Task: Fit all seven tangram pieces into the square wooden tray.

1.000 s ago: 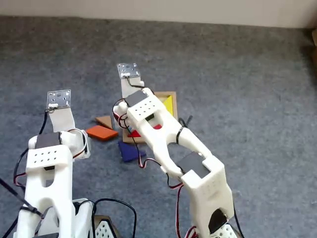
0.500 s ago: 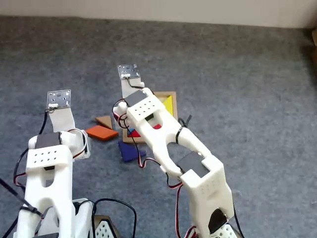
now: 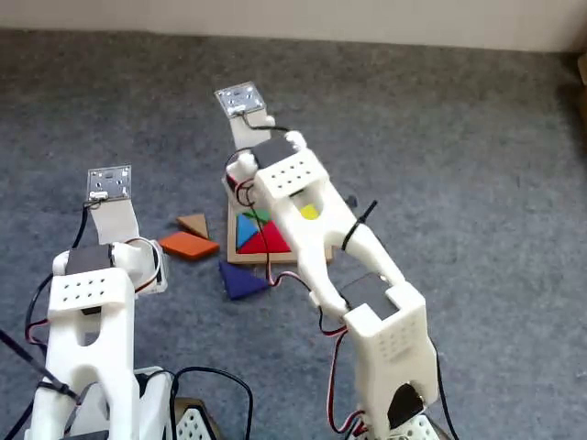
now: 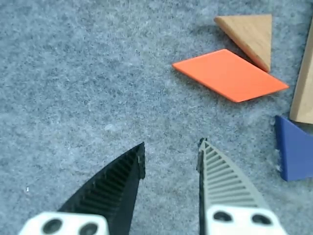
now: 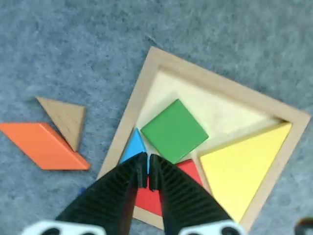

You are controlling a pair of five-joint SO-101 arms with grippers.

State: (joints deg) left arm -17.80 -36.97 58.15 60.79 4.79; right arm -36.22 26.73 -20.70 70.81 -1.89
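The square wooden tray holds a green square, a yellow triangle, a light blue triangle and a red piece. My right gripper hangs shut and empty above the blue and red pieces. Beside the tray lie an orange parallelogram, a tan triangle and a dark blue triangle. My left gripper is open over bare carpet, short of the orange parallelogram, the tan triangle and the dark blue piece.
Grey carpet covers the whole floor. The right arm stretches over the tray and hides part of it. The left arm stands to the left of the loose pieces. A pale wall strip runs along the far edge.
The right arm has swung farther out over the tray, uncovering the light blue and red pieces. The left arm has stayed still.
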